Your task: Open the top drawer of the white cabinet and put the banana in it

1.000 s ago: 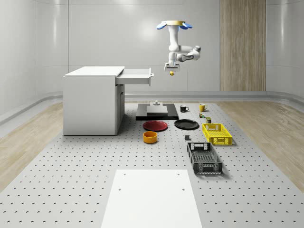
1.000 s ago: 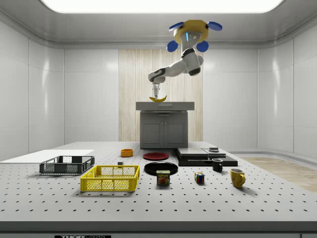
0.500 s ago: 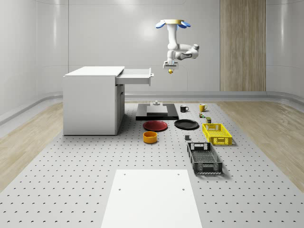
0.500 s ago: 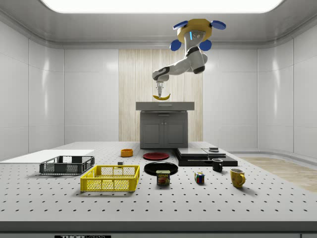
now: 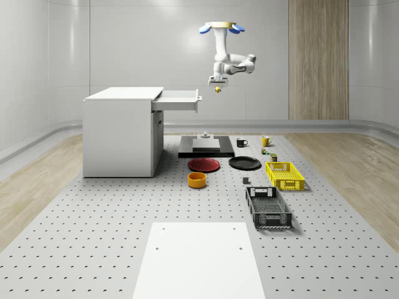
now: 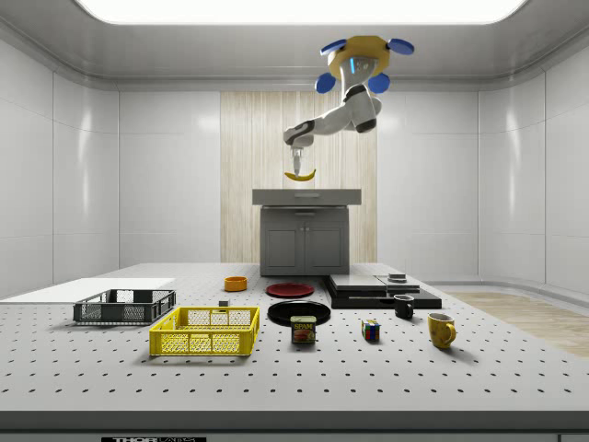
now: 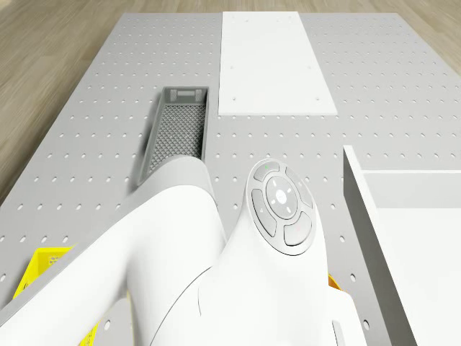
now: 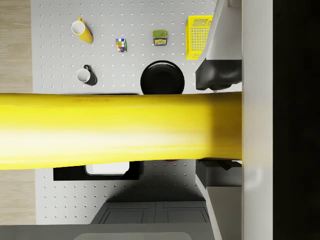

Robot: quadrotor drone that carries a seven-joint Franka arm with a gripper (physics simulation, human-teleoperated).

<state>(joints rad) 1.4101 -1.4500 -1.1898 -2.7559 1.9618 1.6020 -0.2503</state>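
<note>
Tool (image 6: 297, 166) clamped on banana (image 6: 299, 174), drone (image 5: 221, 28) hovering over perforated table (image 5: 93, 237).

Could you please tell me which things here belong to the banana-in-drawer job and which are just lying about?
Part of the job:
banana, held in the gripper under the hovering drone
white cabinet
top drawer, already open

Lying about:
yellow basket
dark basket
red plate
black plate
orange bowl
mugs

The banana (image 8: 120, 131) runs off the wrist view's edge.
</note>
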